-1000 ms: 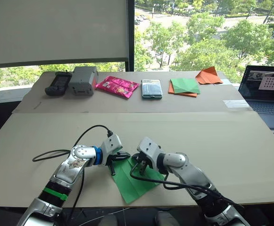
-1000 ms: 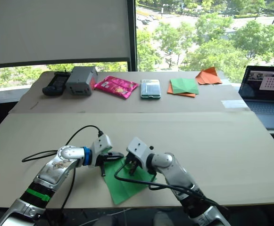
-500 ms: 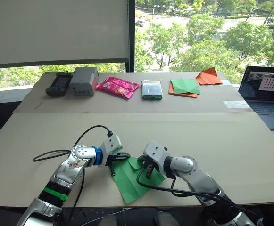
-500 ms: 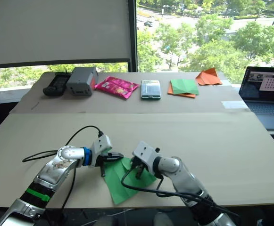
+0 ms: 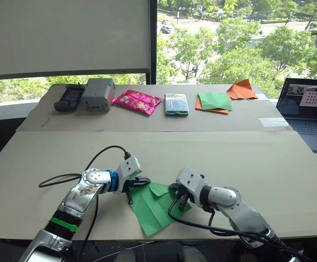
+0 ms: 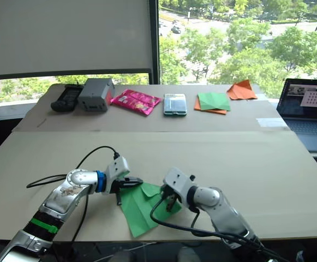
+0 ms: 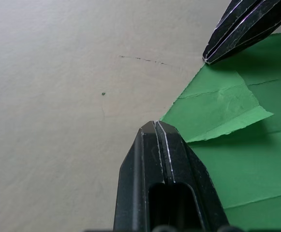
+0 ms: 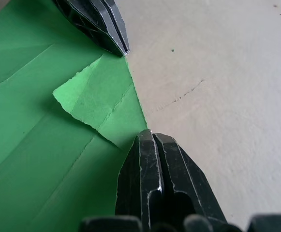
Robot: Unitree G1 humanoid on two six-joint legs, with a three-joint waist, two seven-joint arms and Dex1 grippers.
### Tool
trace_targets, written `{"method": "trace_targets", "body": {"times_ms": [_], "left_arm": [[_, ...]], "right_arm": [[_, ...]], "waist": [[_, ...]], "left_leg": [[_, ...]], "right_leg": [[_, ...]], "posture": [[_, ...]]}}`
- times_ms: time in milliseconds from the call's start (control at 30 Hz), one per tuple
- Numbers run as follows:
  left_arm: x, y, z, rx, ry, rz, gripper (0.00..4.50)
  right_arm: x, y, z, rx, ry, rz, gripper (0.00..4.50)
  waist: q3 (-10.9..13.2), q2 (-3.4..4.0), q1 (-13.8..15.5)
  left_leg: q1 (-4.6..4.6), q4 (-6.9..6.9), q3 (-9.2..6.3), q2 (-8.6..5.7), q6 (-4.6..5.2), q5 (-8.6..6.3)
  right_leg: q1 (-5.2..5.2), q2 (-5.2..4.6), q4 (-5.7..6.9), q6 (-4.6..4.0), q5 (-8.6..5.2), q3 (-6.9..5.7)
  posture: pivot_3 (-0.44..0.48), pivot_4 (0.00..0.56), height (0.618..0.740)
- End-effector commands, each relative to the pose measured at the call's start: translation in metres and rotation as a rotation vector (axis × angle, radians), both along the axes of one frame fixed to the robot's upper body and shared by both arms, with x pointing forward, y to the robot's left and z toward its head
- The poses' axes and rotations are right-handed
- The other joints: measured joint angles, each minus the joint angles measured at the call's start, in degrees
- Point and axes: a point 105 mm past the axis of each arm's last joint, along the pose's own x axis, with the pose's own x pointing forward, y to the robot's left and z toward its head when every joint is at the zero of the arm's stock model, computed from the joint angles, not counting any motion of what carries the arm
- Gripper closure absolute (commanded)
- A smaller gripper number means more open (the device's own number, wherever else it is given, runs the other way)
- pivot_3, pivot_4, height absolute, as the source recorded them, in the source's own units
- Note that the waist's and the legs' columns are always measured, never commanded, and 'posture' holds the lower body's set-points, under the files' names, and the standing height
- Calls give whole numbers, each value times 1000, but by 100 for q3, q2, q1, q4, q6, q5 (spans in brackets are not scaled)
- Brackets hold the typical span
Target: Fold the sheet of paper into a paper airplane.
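The sheet of paper [image 5: 155, 204] lies flat on the near part of the table [image 5: 229, 158], close to its near edge, between the two grippers. It is bright green, marked with crease lines, and its far corner is folded back over itself into a small flap with a ragged edge [image 8: 89, 96].

The left gripper [image 5: 132, 189] rests at the sheet's far left edge. In the left wrist view its jaws are shut, both black fingertips together at the paper's edge, low on the table.

The right gripper [image 5: 181, 201] sits at the sheet's right edge. Its jaws are likewise shut, with both fingertips together on the paper's border near the folded flap.

Along the far side of the table stand a black handheld device [image 5: 68, 97], a grey box [image 5: 97, 93], a pink packet [image 5: 136, 100], a small clear-topped case [image 5: 175, 103], a paler green sheet on orange paper [image 5: 214, 100] and an orange paper triangle [image 5: 241, 88]. A laptop [image 5: 308, 109] is open at the far right.
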Motion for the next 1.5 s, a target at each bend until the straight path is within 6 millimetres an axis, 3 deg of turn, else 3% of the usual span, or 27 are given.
{"method": "trace_targets", "body": {"times_ms": [33,433,533,567,633,700,833,967,1133,1267,1367,1500], "left_arm": [[-7,10,-19,58,67,18,4500],[-6,8,-20,57,67,9,4500],[-6,8,-19,55,65,10,4500],[-6,7,-19,51,62,8,4500],[-2,5,-13,33,40,7,4500],[2,3,-6,13,9,4,4500],[7,-1,12,-51,-33,0,4500],[9,0,35,-122,-68,-5,4500],[10,15,67,-220,-80,73,4500],[-11,46,76,-283,-11,192,3353],[-27,64,66,-319,91,297,2379],[-48,68,54,-383,214,366,973]], "right_arm": [[-16,-35,-45,-124,212,-117,4471],[-14,-33,-34,-106,187,-139,4471],[-9,-33,-26,-81,157,-152,4471],[-6,-24,-12,-15,114,-132,4471],[-2,-6,29,135,-36,-50,4471],[-1,-3,48,179,-123,-29,4471],[-4,0,63,227,-141,10,4471],[-21,16,76,297,-133,121,4471],[-29,21,77,320,-123,152,4471],[-30,19,75,308,-132,147,4500],[-30,20,72,307,-128,148,4500],[-31,19,67,301,-120,159,4500]], "waist": [[-2,-5,1],[1,-16,14],[2,-18,15],[3,-17,15],[7,-14,21],[38,-1,3],[51,0,-16],[82,-4,-30],[100,-11,-34],[105,-6,-74],[115,1,-104],[138,-17,-66]], "left_leg": [[0,0,0,0,0,0],[-1,0,0,0,-8,-5],[-1,0,0,0,-8,-5],[-1,0,0,0,-9,-5],[-3,0,0,0,-8,-5],[-8,-1,0,0,-8,-5],[-19,-1,0,0,0,0],[-22,-2,-1,0,0,0],[-25,-2,-3,1,1,0],[-18,-5,-1,3,0,0],[-13,-11,0,6,0,0],[-8,-10,0,5,-12,-7]], "right_leg": [[0,0,0,0,0,0],[-1,-2,-3,0,-1,0],[-2,-2,-3,-1,-1,-1],[-2,-2,-3,0,-1,0],[-4,-2,-3,0,-1,-1],[-10,-2,-1,0,-1,-1],[-17,-1,-1,1,0,-1],[-18,0,2,2,1,-1],[-19,0,2,3,1,-1],[-18,0,0,3,1,1],[-19,0,1,1,0,1],[-18,-3,-1,-1,-1,-1]], "posture": [[0,150,740],[0,150,740],[0,150,740],[0,150,740],[0,150,740],[0,150,740],[0,150,740],[0,150,740],[0,150,740],[0,150,740],[0,150,740],[0,150,740]]}}
